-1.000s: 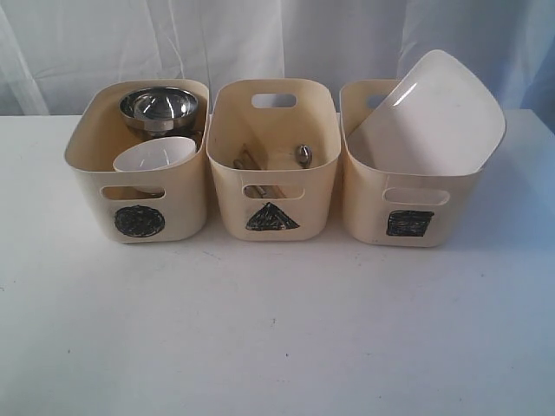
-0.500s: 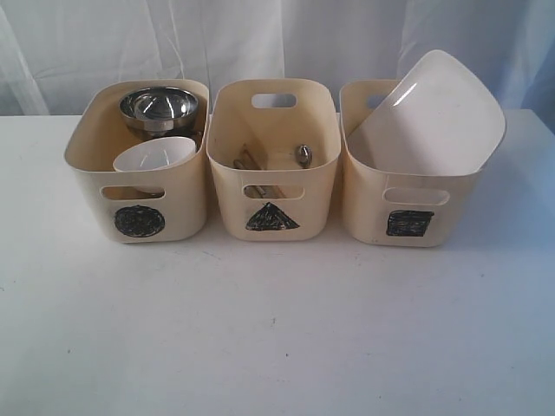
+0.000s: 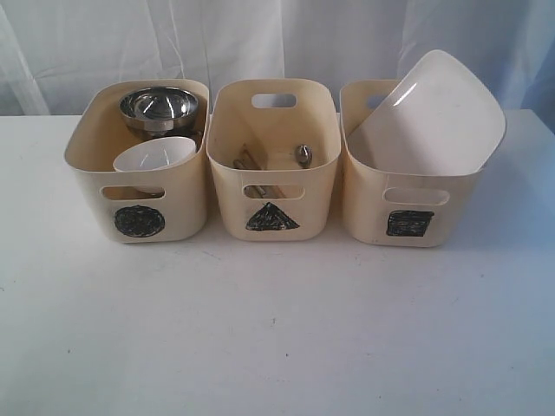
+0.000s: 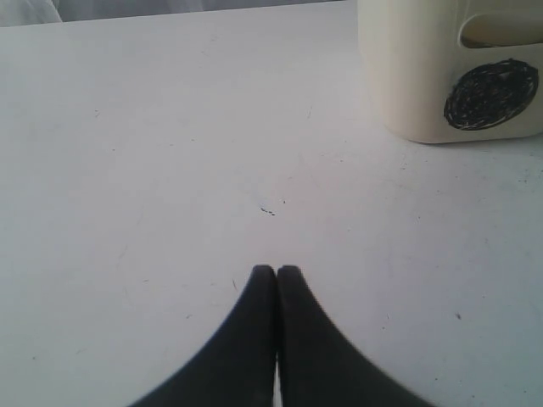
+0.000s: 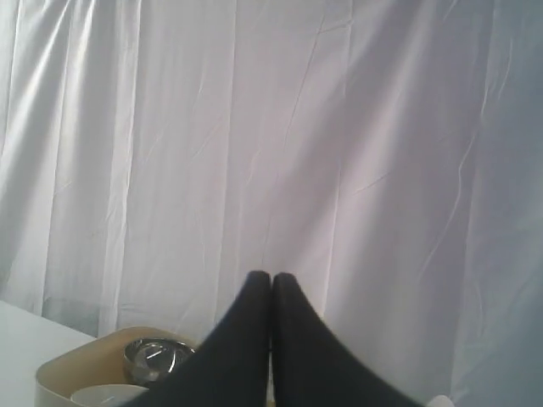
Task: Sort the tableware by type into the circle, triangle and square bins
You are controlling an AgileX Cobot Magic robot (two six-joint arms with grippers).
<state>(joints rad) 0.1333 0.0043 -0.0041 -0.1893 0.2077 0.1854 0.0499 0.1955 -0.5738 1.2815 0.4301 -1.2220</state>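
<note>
On the worktop (image 3: 277, 329), in a row: circle bin (image 3: 87, 173) at left, holding large steel bowl (image 3: 159, 106) and small white bowl (image 3: 154, 156); triangle bin (image 3: 227, 186) in the middle, holding wooden chopsticks (image 3: 247, 159) and a steel spoon (image 3: 303, 155); square bin (image 3: 364, 204) at right, with large white square plate (image 3: 434, 113) leaning inside, upper corner well above the rim. Mugs not made out, possibly hidden behind the bowls. No loose tableware seen outside the bins, so sorting judged at its end, closing step in hand. Next move likely calls for nothing more than parking both arms clear of the bins, without brushing the tall plate. Left pincer (image 4: 276, 271) closed tip to tip, gripping nothing, low over bare worktop, circle bin near but apart. Right pincer (image 5: 271, 275) likewise closed and empty, raised toward the curtain (image 5: 382, 127), circle bin and its bowls below and apart.
</note>
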